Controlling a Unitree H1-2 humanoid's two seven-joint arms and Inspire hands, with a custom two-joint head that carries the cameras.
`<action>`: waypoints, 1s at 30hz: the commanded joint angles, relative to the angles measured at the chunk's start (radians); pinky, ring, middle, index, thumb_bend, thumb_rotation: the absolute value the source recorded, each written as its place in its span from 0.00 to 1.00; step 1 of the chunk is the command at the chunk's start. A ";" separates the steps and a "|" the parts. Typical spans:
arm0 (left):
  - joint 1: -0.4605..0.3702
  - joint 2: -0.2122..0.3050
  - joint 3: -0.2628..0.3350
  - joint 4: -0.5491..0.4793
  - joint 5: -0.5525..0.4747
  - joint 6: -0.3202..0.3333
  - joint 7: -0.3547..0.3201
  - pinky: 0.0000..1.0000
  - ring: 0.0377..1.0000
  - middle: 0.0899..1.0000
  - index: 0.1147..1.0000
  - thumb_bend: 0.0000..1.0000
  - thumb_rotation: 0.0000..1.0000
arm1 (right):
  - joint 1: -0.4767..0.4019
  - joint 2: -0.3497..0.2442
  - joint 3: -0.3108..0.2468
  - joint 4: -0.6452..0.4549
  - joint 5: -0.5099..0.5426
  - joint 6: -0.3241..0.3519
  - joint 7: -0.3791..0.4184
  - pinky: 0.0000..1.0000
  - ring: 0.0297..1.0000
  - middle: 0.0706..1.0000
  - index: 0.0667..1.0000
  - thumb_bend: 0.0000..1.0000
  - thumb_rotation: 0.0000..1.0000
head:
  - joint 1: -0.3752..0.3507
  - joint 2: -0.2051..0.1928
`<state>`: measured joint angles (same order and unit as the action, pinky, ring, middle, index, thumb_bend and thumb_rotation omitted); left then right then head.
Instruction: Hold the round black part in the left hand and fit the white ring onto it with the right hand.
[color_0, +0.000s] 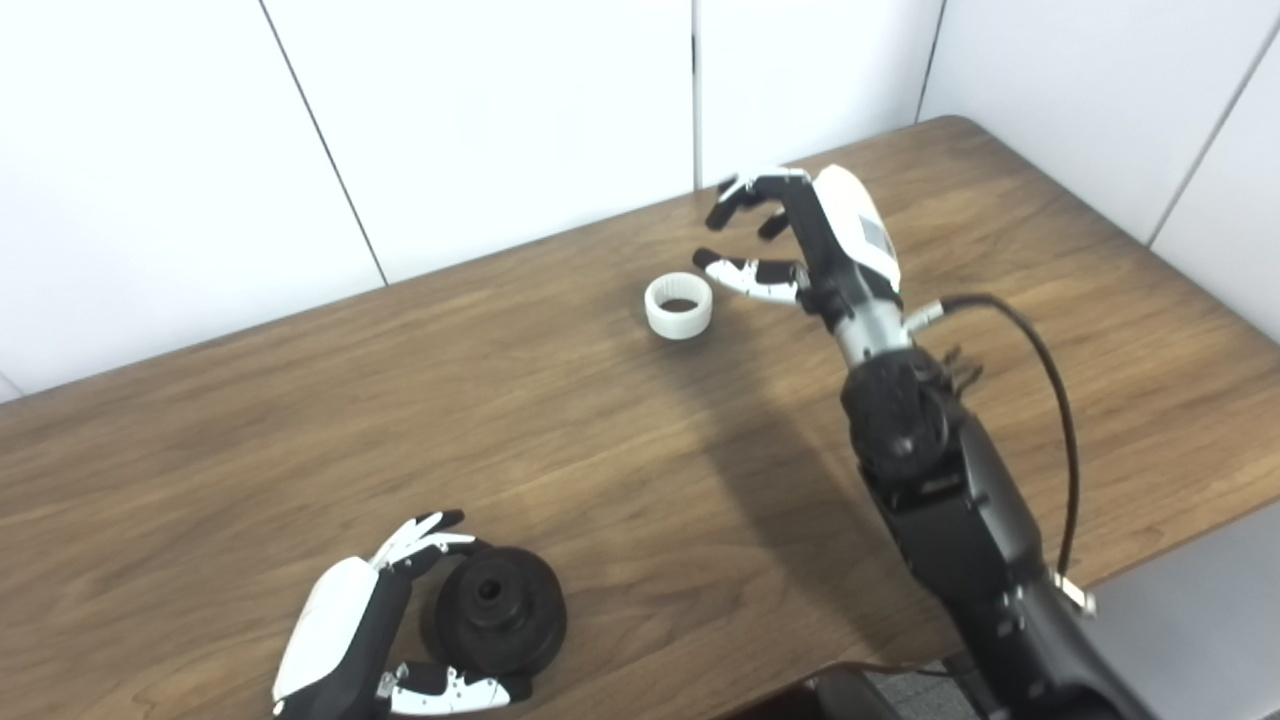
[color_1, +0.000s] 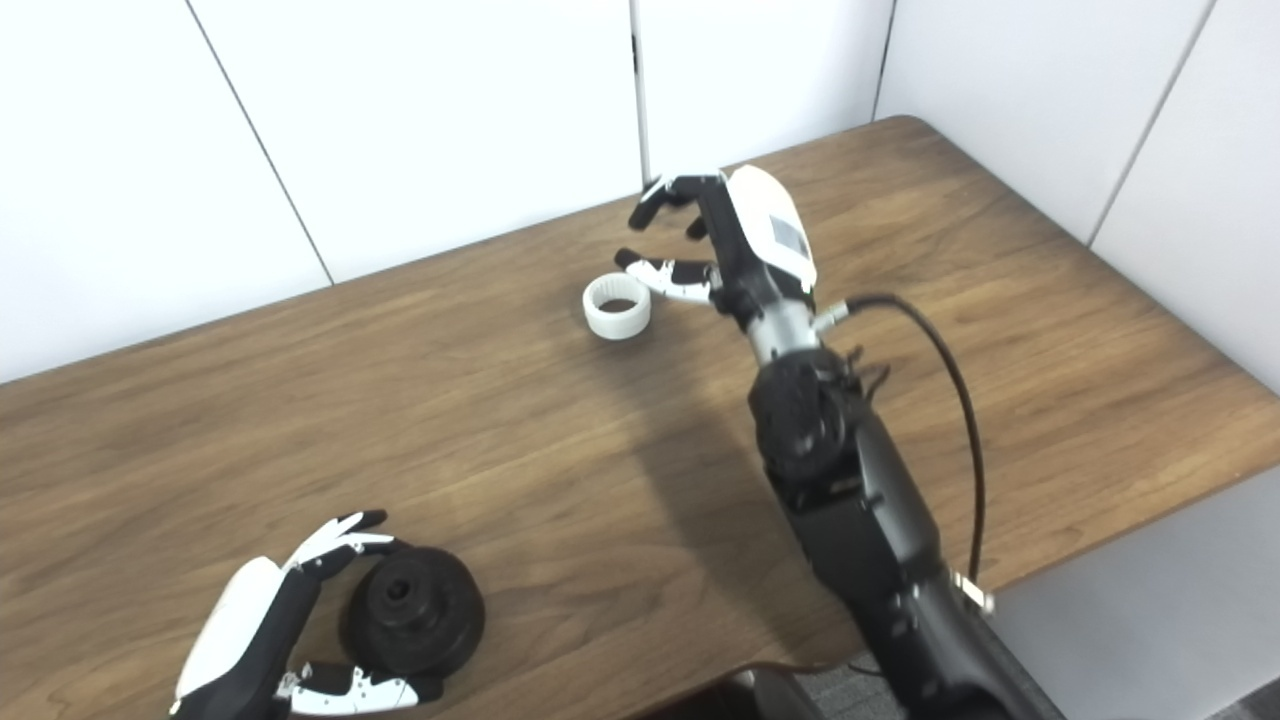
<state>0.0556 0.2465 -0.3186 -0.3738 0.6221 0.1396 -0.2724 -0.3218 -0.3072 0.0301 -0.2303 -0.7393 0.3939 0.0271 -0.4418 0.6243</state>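
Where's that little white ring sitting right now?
The white ring lies on the wooden table toward its far side, near the wall, just left of the right hand, whose open fingers are beside it, not yet holding it.

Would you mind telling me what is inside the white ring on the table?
The white ring is empty: only dark, shadowed table shows through its opening. Its near wall hides part of the inner surface.
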 joint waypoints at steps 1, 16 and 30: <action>-0.007 0.000 0.002 0.000 0.006 0.000 0.001 0.89 0.94 0.89 0.57 0.88 0.22 | -0.083 -0.056 0.024 0.029 -0.045 0.025 0.056 0.69 0.87 0.93 0.80 0.67 0.46 | 0.002 0.000; -0.010 -0.007 0.019 0.003 0.006 -0.001 0.009 0.84 0.93 0.89 0.57 0.88 0.23 | -0.258 -0.169 0.173 0.343 -0.102 0.035 0.181 0.92 1.00 1.00 0.91 0.94 0.71 | 0.034 0.009; -0.001 -0.018 0.023 -0.008 0.000 0.006 0.004 0.85 0.93 0.89 0.57 0.87 0.21 | -0.271 -0.196 0.247 0.408 -0.074 0.022 0.322 0.96 1.00 1.00 0.91 1.00 0.82 | 0.052 0.023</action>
<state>0.0551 0.2276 -0.2986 -0.3686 0.6225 0.1398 -0.2674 -0.5396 -0.4822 0.2783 0.2003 -0.8122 0.4298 0.3495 -0.3882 0.6473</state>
